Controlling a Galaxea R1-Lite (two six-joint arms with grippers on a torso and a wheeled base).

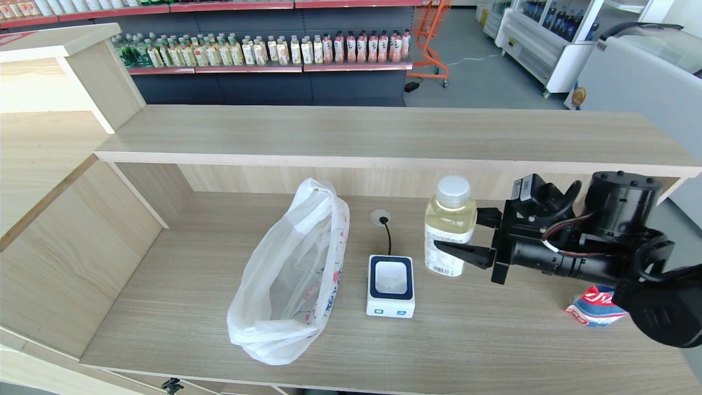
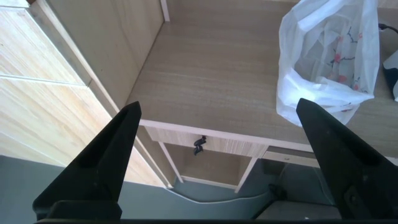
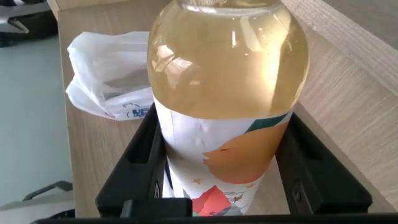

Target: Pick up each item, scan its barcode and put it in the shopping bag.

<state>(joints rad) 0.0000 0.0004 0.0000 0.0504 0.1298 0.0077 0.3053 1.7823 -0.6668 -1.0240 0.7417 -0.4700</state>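
The right gripper (image 1: 459, 233) had its jaws clamped on a drink bottle (image 1: 448, 216) (pale yellow liquid, white cap), upright between them. Just beyond the jaws the barcode scanner (image 1: 390, 285) sat on the desk (image 1: 493, 340), then the shopping bag (image 1: 290, 274). The left gripper (image 2: 217, 162) held its jaws wide, the bag ahead of them.

Matte black throughout, the robot's right arm (image 1: 570, 264) carries a drum-shaped joint housing (image 1: 625, 197) dotted with small screws, a slim tubular link, and thin red and white wires (image 1: 553, 240) looping across the wrist. The right gripper (image 1: 458, 230) has tapered black fingers (image 1: 466, 253). The left gripper (image 2: 217, 104) has broad black wedges. A pale patch on the wrist block (image 1: 518, 189) may be a label.
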